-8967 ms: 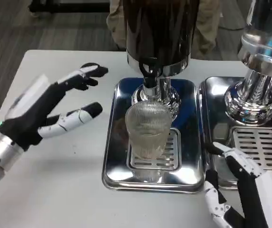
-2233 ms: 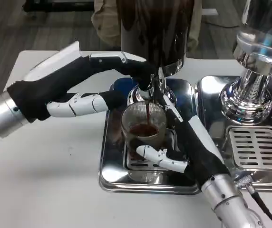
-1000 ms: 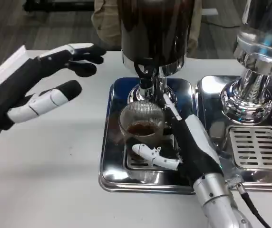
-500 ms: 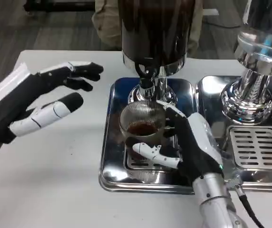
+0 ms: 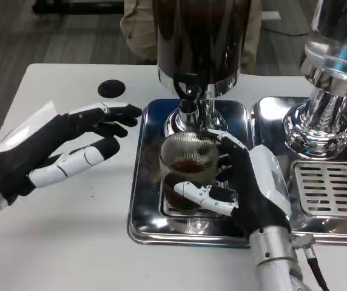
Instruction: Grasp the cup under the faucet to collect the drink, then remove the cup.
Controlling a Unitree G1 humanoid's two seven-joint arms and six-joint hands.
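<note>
— Steel all round my right hand (image 5: 255,191): dispenser (image 5: 198,42) just behind it, drip tray (image 5: 143,176) beneath.

— And the cup (image 5: 188,167)?

— Wrapped in that hand, under the faucet (image 5: 188,100), some dark drink inside. Ribbed clear plastic, I'd judge light, squashy, sloshy; gripping mid-wall, gently.

— Room?

— Tray lip towards me; bare table (image 5: 70,242) to the left. Left hand (image 5: 70,151) hangs there, spread wide, empty.

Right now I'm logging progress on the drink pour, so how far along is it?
Done: the cup holds dark drink, and nothing runs from the faucet. In hand: the right hand grips the cup over the metal tray. The left hand hovers open beside the tray. Left: carry the cup clear of the dispenser.
</note>
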